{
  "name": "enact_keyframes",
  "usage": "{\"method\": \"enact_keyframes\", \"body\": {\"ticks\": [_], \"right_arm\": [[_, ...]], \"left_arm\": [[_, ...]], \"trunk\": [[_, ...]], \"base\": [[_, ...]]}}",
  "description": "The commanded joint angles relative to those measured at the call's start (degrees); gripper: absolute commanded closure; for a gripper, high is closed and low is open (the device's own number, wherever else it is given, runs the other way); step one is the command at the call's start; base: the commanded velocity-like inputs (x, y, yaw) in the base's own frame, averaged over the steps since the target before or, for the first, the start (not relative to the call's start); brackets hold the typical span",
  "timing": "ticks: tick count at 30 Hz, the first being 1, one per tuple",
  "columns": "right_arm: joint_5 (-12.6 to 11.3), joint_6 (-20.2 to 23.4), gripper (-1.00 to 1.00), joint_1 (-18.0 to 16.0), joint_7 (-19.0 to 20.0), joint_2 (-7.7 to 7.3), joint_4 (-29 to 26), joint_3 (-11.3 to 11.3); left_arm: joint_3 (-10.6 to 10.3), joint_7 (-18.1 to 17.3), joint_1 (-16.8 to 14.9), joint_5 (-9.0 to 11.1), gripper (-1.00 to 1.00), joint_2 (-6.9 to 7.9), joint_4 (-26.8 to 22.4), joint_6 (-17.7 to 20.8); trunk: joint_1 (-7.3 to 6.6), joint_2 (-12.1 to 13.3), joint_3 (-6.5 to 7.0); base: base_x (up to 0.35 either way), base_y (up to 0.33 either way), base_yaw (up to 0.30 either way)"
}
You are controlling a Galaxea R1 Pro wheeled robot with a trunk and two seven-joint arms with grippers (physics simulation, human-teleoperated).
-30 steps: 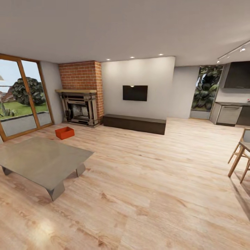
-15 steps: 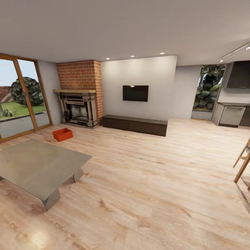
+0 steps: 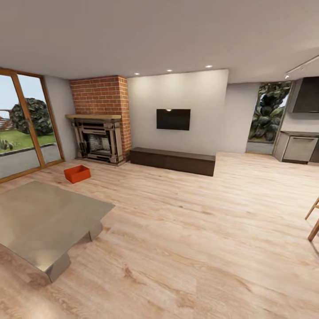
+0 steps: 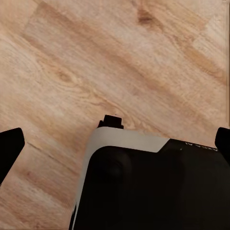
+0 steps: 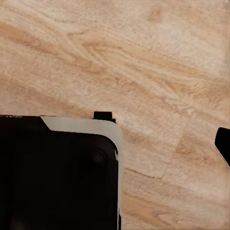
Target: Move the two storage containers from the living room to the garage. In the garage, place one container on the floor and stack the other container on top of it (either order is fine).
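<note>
A light wood-plank floor (image 3: 190, 230) stretches across the living room, where a brick fireplace (image 3: 99, 119) stands in the far corner beside glass doors (image 3: 22, 126) that look out on grass and a dark shrub. One red-orange storage container (image 3: 77, 173) sits on the planks in front of the fireplace, open side up, apart from the grey low table (image 3: 42, 221) nearer the camera. A dark screen (image 3: 173, 119) hangs on the white wall above a long, dark low cabinet (image 3: 173, 160). At far right are a kitchen counter (image 3: 301, 146), a window with foliage (image 3: 268, 113) and the legs of a wooden chair (image 3: 313, 221). In the left wrist view, the left gripper (image 4: 115, 148) points at bare planks over the robot's black-and-white body, its dark fingers (image 4: 9, 148) set wide apart at the picture's edges and holding nothing. In the right wrist view, one finger of the right gripper (image 5: 223, 143) shows at the edge; whether that pair stands apart or together cannot be told.
</note>
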Motion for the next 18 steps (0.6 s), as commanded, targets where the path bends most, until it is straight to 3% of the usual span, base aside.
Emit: {"method": "enact_keyframes", "body": {"ticks": [1,18], "right_arm": [[-0.4,-0.3,-1.0,-0.1,-0.1,0.01,0.2,0.5],[-0.4,-0.3,-1.0,-0.1,-0.1,0.01,0.2,0.5]], "left_arm": [[-0.5,0.1,0.0,0.4,-1.0,-0.01,0.0,-0.1],[-0.5,0.1,0.0,0.4,-1.0,-0.03,0.0,-0.1]], "trunk": [[0.04,-0.1,-0.09],[0.04,-0.1,-0.09]], "base": [[0.323,0.0,0.0],[0.323,0.0,0.0]]}}
